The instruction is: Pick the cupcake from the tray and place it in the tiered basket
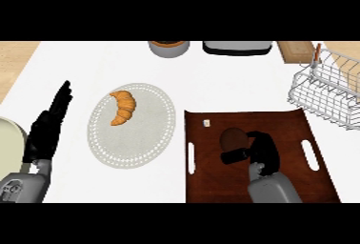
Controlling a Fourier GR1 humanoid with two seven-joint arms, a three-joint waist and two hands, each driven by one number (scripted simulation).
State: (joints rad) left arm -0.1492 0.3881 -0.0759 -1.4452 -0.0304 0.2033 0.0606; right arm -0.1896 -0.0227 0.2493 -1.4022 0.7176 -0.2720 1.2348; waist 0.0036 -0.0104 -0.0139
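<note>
A brown cupcake (231, 138) sits on the dark brown tray (295, 138) at the lower right. My right hand (262, 151) is on the tray right beside the cupcake, its fingers and thumb curled round the cupcake's right and lower side, hiding part of it. The white wire tiered basket (329, 90) stands at the far right, beyond the tray's upper right corner. Over the counter at the left edge, my left hand (48, 127) rests open with fingers pointing up.
A grey round placemat (151, 138) with an orange croissant (123, 108) lies left of the tray. A small white item (206, 123) sits at the tray's upper left. A round pot (169, 47), a dark appliance (237, 47) and a wooden board (295, 51) line the back.
</note>
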